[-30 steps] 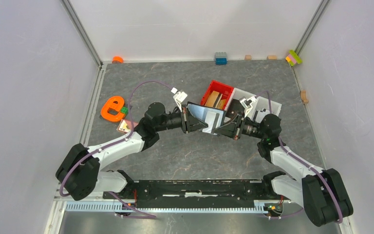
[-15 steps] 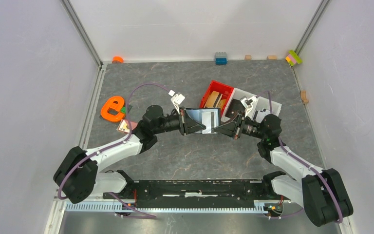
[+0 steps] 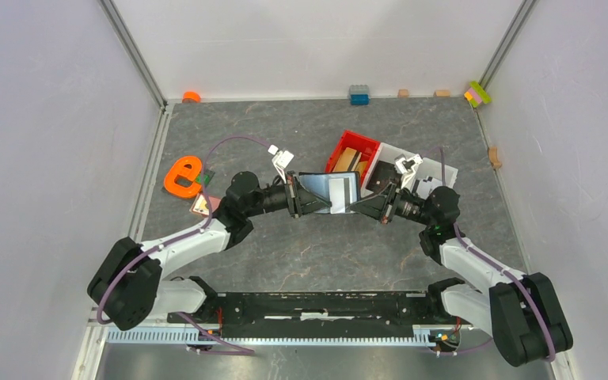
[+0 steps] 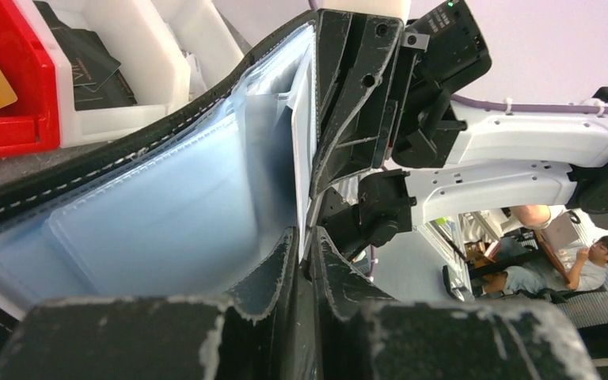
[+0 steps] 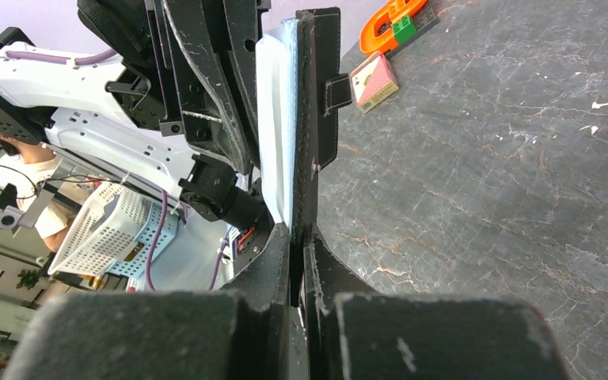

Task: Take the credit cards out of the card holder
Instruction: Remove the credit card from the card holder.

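Left pincer: is pinching a pale sheet near the middle of the card holder, with its fingers pressed together on the sheet.
Right pincer: is gripping the right edge of the card holder, with its jaws closed tight on the black cover.
Card holder: is hanging spread open between the two pincers, lifted off the counter. It is just in front of the red bin and the white bin.
Inside: is facing up toward the top camera, and pale blue-grey clear sleeves are showing.
Credit cards: a pale sheet is standing near the fold, but I cannot tell whether it is a card.
Snap strap: is sticking out from the outer black face.
Orange letter shape: is lying on the counter, well to the left.
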### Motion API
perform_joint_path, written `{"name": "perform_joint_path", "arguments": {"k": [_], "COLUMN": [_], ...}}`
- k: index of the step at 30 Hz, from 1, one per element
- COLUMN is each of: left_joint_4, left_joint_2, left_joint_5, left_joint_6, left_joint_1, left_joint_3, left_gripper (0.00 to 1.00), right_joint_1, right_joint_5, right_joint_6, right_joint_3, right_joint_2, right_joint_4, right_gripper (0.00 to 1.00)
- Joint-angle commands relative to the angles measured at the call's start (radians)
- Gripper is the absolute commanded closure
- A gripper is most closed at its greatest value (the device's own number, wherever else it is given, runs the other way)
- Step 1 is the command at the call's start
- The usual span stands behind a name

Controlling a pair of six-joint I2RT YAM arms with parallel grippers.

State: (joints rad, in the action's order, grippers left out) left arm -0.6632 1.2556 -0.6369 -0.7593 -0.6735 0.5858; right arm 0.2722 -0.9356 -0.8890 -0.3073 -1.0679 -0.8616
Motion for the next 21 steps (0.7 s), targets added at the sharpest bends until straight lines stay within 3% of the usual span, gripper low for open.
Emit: {"name": "perform_joint_path", "arguments": {"k": [1,7,12,19,21], "left_joint_4": [-0.142,-0.139,-0.176,-0.153,-0.11], "left_joint_2": [0.006,0.013,0.054,0.012,-0.003], "left_joint_5": [-0.071,-0.078,-0.109,-0.068,-0.043], "left_joint_6": [-0.067,-0.067,-0.103,-0.074,-0.052], "left_joint_1": [0.003,0.003,0.003,0.003,0.003], "left_joint_3": [0.0,0.003,0.015,-0.004,0.0], "left_gripper": [0.83,0.76,0.76,0.97,0.98], "right_joint_1": [-0.012,-0.011,0.0,0.012,0.011], "right_joint_5": [0.034,0.029,0.028,0.026,0.029], "right_joint_6": [-0.028,-0.033,-0.034,-0.028,-0.027], "right_joint_3": [0.015,0.015,0.012,0.005,0.007], "right_joint_2": [-0.015,-0.018,-0.022,-0.03,-0.026], "right_joint_4": [-0.088,-0.095,-0.1,-0.093,-0.092], "right_gripper": [0.97,0.97,0.96,0.96,0.89]}}
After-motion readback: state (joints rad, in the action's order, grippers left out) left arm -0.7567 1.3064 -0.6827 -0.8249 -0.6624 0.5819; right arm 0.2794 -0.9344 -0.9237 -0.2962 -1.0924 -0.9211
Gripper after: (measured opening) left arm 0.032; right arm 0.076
